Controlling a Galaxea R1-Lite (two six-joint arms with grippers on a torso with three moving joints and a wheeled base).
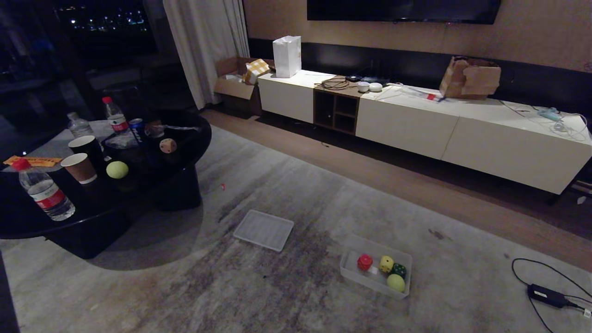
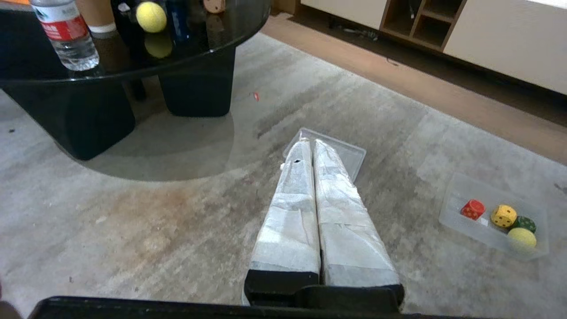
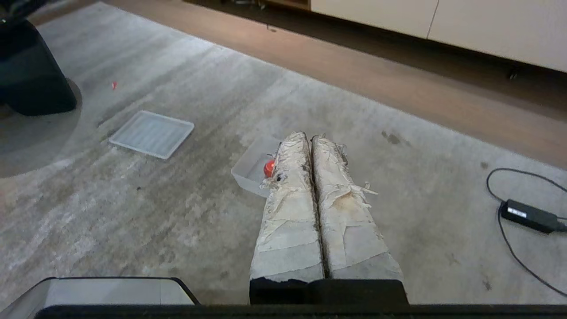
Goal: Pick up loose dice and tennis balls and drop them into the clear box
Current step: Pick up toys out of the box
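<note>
- Clear box (image 1: 351, 273) sits on open rug, well right of the black table (image 1: 27, 222).
- Tennis ball (image 1: 117, 169) and tan die (image 1: 168, 145) sit on that table (inside its rim).
- Left gripper (image 2: 310, 146) and right gripper (image 3: 309, 138) clenched, empty.

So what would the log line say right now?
box: three dice, one ball | table: ball, die | both hands shut, empty

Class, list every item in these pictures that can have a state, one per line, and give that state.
clear box: on the rug, lidless, holding four items
red die: in the box
yellow die: in the box
green die: in the box
tennis ball: in the box
second tennis ball: loose on the black table
tan die: loose on the table
water bottle: upright, capped
left gripper: shut, empty
right gripper: shut, empty
</note>
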